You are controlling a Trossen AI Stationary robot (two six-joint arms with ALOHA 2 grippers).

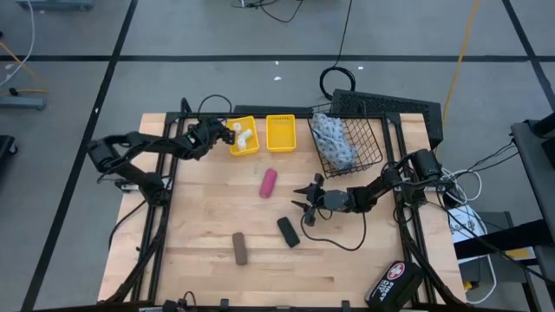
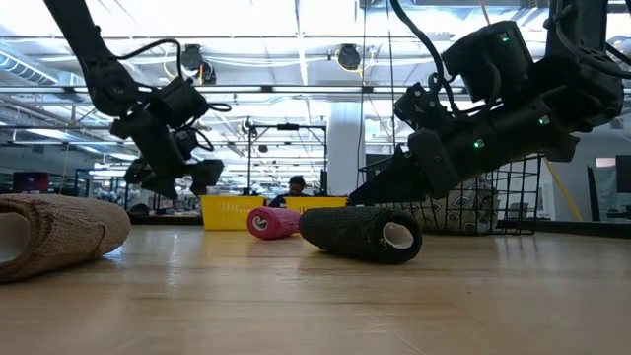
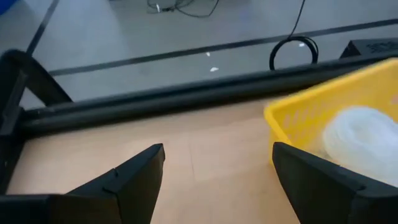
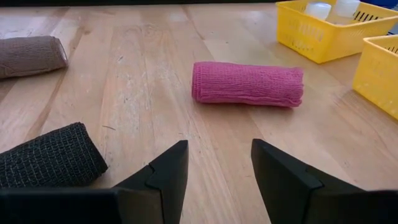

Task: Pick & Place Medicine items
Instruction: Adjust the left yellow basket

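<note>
Two arms over the wooden table (image 1: pixel 208 260), so across from the left. Left gripper (image 1: pixel 217 132) hangs at the far left side of the table, just beside the left yellow bin (image 1: pixel 244 137), fingers spread wide with nothing between them; its wrist camera shows bare wood in the gap and the bin's corner past one finger. Inside that bin sit the white bottles (image 1: pixel 244 134), seen as pale rounded shapes. Next along, the second yellow bin (image 1: pixel 280 133), touching or nearly touching the first. Down toward the front edge lies the brown roll (image 1: pixel 238 248), on its own, well apart from the rest. Mid-table, the magenta roll (image 1: pixel 269 183) rests on its side. Nearer the front and a little right, the black roll (image 1: pixel 288 231) lies tilted. Right gripper (image 1: pixel 305 201) hovers low between the magenta and black rolls, fingers parted, holding nothing; its wrist view looks straight at the magenta roll past both fingers. Far right at the back, the wire basket (image 1: pixel 368 139) holds the blue-white pouch (image 1: pixel 334 140). Front right corner, resting on the table by the edge, the black case with the cross emblem (image 1: pixel 395 282).
</note>
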